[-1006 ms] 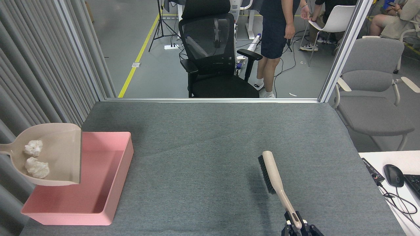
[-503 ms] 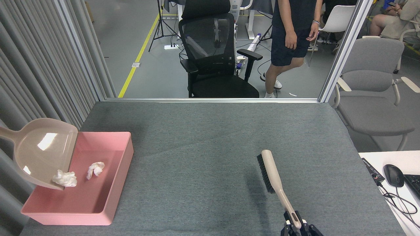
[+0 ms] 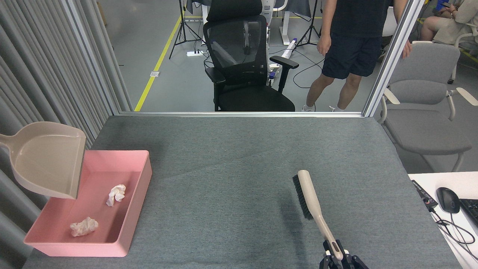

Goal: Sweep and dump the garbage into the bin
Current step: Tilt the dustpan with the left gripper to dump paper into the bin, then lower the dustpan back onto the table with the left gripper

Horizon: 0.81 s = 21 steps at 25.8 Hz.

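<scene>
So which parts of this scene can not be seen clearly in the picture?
- Left gripper: outside the head view; the dustpan handle is cut by the left edge.
- Right gripper: cut by the bottom edge, so its hold on the brush is only partly seen.
- Bin floor under the dustpan: hidden.

Only the right pincer (image 3: 338,261) of the robot shows, at the surface's near edge: black angular finger links, small white patches between them, its lower part cut off.
</scene>
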### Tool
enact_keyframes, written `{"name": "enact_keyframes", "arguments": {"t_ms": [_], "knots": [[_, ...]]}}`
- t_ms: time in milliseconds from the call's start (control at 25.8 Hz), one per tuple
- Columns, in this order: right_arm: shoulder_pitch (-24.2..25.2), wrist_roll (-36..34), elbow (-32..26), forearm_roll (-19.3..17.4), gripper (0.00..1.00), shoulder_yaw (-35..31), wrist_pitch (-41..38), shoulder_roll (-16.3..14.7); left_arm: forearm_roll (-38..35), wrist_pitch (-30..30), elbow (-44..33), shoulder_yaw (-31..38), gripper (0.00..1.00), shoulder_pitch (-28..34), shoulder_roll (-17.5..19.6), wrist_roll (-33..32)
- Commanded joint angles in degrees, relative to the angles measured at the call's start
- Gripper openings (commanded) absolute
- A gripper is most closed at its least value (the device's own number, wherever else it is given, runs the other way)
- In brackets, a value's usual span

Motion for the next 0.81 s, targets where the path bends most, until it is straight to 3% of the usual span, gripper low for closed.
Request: {"name": "enact_keyframes", "arguments": {"t_ms": [0,155,232,310,426,503,658,774], "knots": [[0.0,0.0,-0.2,-0.1,0.13,-0.2,0.0,-0.2,15.8,9.1,-6.0,-3.1,0.13,0.3,-1.2,-2.7],[0.0,0.1,-0.2,-0.3,0.13,-0.3,0.1,-0.3,25.9,20.7,-24.8,-5.3,0.13,7.6,-7.7,-1.4],[-0.1,0.1,-0.2,-0.3,0.13,-0.3,0.1,-0.4,26.5,26.3,-33.7,-5.5,0.13,10.4,-12.7,0.7],[-0.1,0.1,-0.3,-0.4,0.13,-0.4,0.2,-0.4,25.9,28.1,-38.6,-5.8,0.13,12.0,-19.5,1.8],[0.0,0.2,-0.6,-0.4,0.13,-0.5,0.4,-0.3,19.2,27.4,-39.9,-6.6,0.13,13.7,-29.3,3.0],[0.0,0.1,-0.6,-0.4,0.13,-0.7,0.4,-0.4,13.0,23.6,-39.3,-7.5,0.13,16.8,-35.4,3.0],[-0.1,0.4,-1.0,-0.4,0.13,-2.8,0.1,-0.5,2.5,16.1,-32.3,-7.4,0.13,17.0,-41.7,4.0],[-0.1,0.4,-1.2,-0.5,0.13,-3.0,0.1,-1.9,0.3,12.1,-27.6,-7.3,0.13,16.8,-42.4,6.3]]}}
